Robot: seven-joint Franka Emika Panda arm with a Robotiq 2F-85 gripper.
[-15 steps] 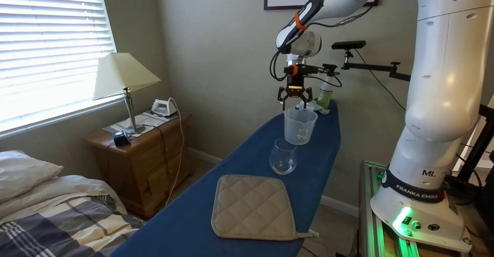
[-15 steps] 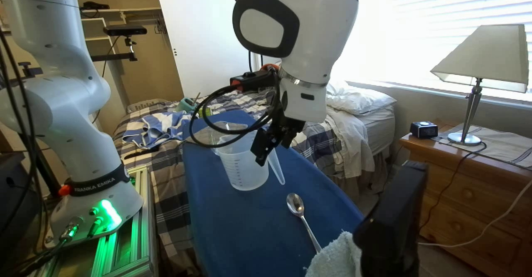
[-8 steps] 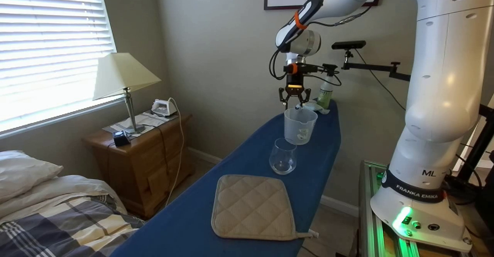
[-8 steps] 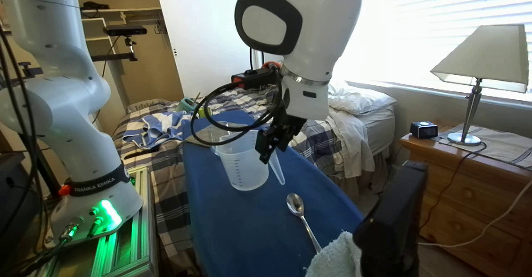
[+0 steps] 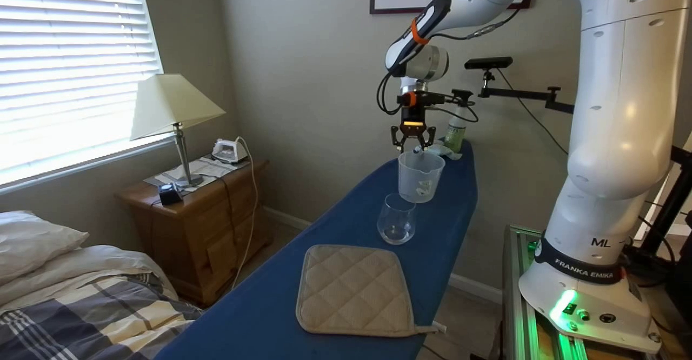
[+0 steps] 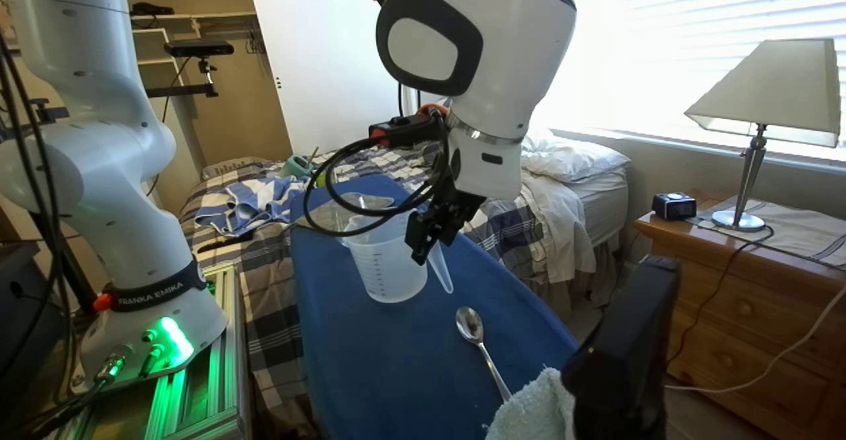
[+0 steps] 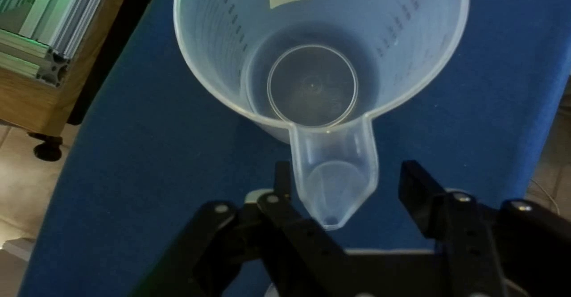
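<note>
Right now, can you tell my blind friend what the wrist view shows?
A see-through measuring jug, viewed from above, stands on a blue board, its handle showing between the open fingers of the hand. Metal rails show at top left.

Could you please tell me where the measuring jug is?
In the wrist view, the measuring jug stands at top centre on the ironing board, its handle showing between the gripper's fingers; an exterior view shows it behind the glass.

Plastic measuring cup (image 7: 312, 87), handle (image 7: 334, 185) pointing right at the gripper (image 7: 348, 181)
Fingers (image 7: 419, 199) are spread, one on either side of it, blue fabric (image 7: 178, 163) underneath btw
</note>
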